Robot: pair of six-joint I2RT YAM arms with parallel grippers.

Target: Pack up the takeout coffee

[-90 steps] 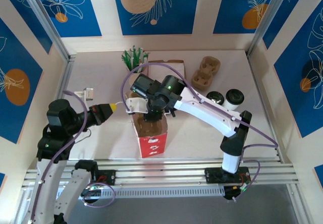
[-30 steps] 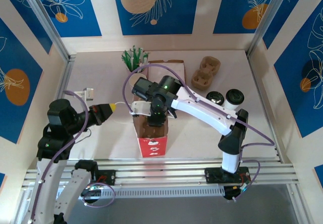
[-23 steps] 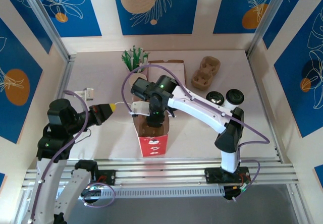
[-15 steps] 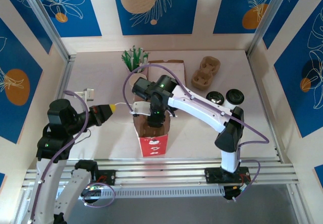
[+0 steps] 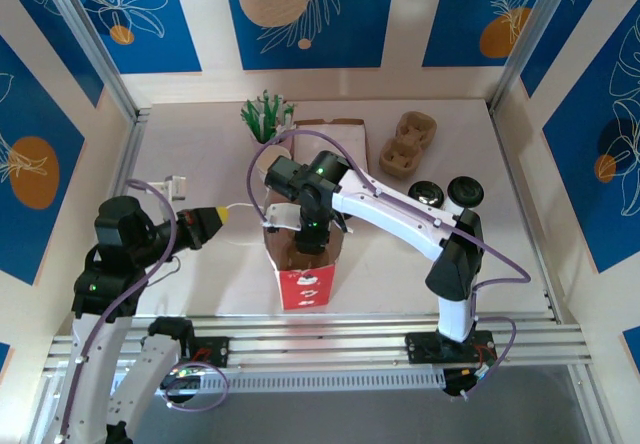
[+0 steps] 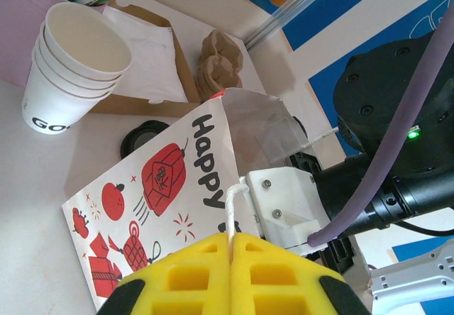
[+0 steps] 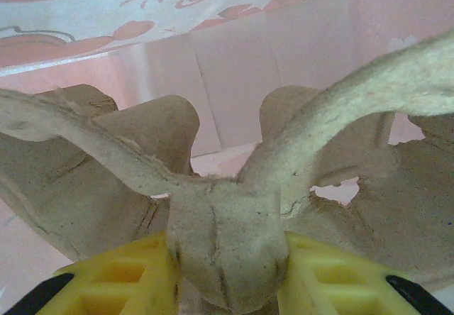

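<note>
**A:** Where are the coffees right now?

**B:** Not packed yet. The 2 takeout coffees stand on the table to my right, black lids on, well apart from the paper bag.

**A:** And your claws?

**B:** My right gripper is clamped on the middle ridge of a brown cup carrier and hangs inside the bag's mouth, with bag wall behind it. My left gripper is pinched tight on the bag's white handle string, drawing that side outward so the mouth stands open.

**A:** So what makes this step go well?

**B:** As I judge it, the carrier has to go down level to the bag floor. Its wings spread wider than my fingers and the bag is narrow, so a tilt could snag a wing on the wall or crumple the paper. I'd lower straight and slowly, and release only once it sits flat — a crooked carrier would likely tip the cups.

**A:** And the left side?

**B:** Taut, not hard — too much pull on the string could drag or topple the bag.
</note>
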